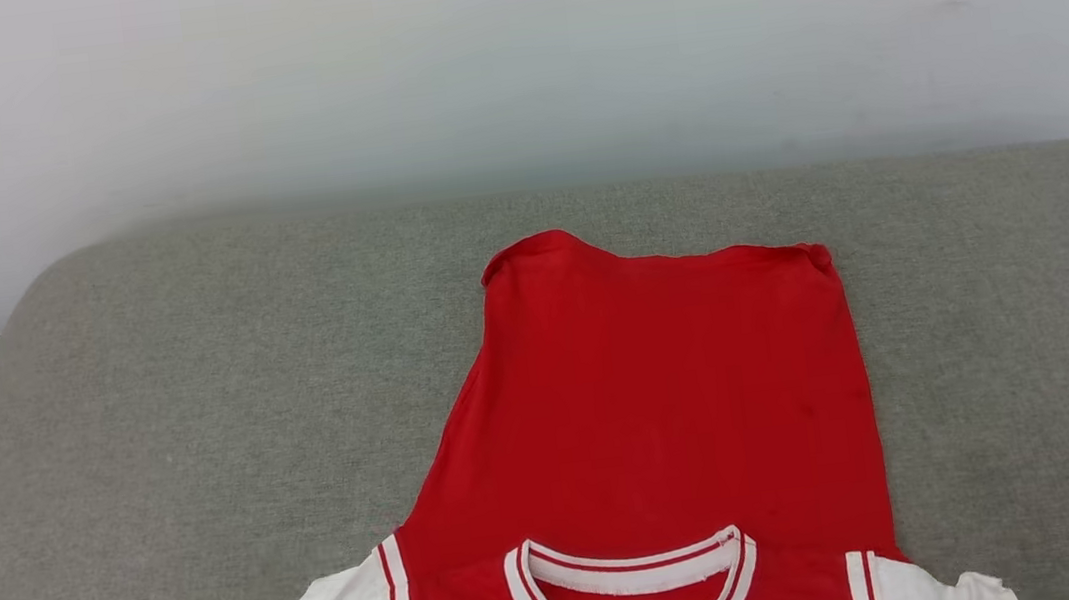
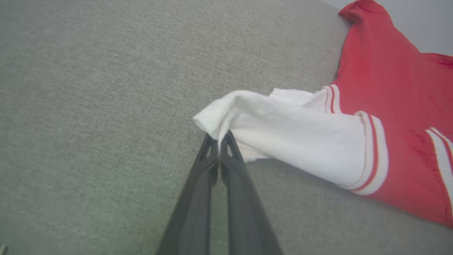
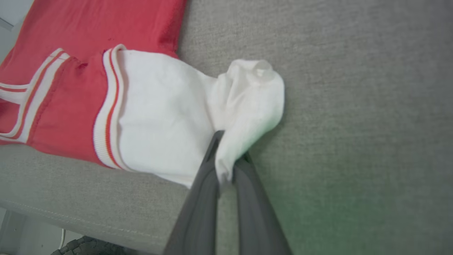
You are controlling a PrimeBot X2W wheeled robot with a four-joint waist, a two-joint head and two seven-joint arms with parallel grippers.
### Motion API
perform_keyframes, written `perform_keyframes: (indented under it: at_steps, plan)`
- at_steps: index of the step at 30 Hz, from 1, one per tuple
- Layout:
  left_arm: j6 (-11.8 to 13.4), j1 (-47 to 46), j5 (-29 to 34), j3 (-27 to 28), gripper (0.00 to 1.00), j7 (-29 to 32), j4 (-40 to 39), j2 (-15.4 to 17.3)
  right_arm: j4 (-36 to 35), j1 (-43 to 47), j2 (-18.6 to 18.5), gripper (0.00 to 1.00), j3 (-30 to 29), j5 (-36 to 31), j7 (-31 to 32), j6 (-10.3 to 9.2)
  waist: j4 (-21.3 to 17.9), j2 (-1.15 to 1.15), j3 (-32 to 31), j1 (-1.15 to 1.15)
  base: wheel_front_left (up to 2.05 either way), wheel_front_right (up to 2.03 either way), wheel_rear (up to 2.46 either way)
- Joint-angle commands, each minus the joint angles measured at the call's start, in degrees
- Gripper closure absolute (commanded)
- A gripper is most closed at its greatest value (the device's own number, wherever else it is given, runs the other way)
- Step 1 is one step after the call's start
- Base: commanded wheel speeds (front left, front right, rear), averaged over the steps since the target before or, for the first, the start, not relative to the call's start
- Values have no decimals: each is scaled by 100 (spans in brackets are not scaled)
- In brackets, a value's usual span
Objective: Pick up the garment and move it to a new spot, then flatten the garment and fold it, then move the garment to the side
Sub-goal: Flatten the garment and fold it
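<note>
I've got the garment (image 1: pixel 647 408) lying mostly flat, collar (image 1: pixel 632 581) at the near edge of the grey cushion (image 1: pixel 157 434). My left pincer (image 2: pixel 219 137) pinches one white sleeve (image 2: pixel 283 131), my right pincer (image 3: pixel 228 152) the other. Folding and moving aside remain.

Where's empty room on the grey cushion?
Widest bare patch: left of the garment, out to the cushion edge. A narrower one lies on its right, and a strip between its hem and the wall. The near edge is crowded: left gripper and right gripper pinch the sleeves.

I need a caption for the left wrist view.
Left gripper shut on the white sleeve of the red shirt, on a grey cushion.
</note>
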Motion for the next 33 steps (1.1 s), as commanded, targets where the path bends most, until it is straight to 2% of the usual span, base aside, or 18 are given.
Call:
perform_keyframes:
  at_steps: [1,2,3,4,11,14,21,29,33]
  plan:
    - [105,108,7,18,100,67,-177,55,-101,163,132,55,-141,-175,96,-11,48,-1,31,2,0,0,0]
    - [127,125,35,-4,100,97,-261,78,-198,173,211,40,-183,-230,118,-11,66,-1,39,2,0,0,0]
    - [152,121,52,-32,100,133,-354,85,-302,165,265,4,-244,-278,127,-10,91,-1,62,2,0,0,0]
    - [163,91,67,-46,100,128,-434,87,-407,153,279,0,-299,-322,138,-10,117,-1,83,2,0,0,0]
    - [309,-127,250,-122,100,125,-902,96,-976,-171,227,0,-772,-473,133,-10,294,-1,277,2,0,0,0]
    - [354,-311,375,-147,100,61,-1134,48,-1018,-610,85,0,-1226,-413,360,-10,449,-1,490,2,0,0,0]
    - [386,-675,582,-221,100,-27,-1466,-95,-371,-1828,-239,0,-1512,-214,1168,-9,761,-1,970,2,0,0,0]
    - [347,-1217,880,-401,100,-112,-1865,-334,388,-3590,-746,0,-1290,-246,2521,-9,1244,-1,1617,2,0,0,0]
    - [292,-1446,1011,-512,100,-126,-2019,-475,724,-4228,-906,0,-1175,-332,2946,-9,1470,-1,1892,2,0,0,0]
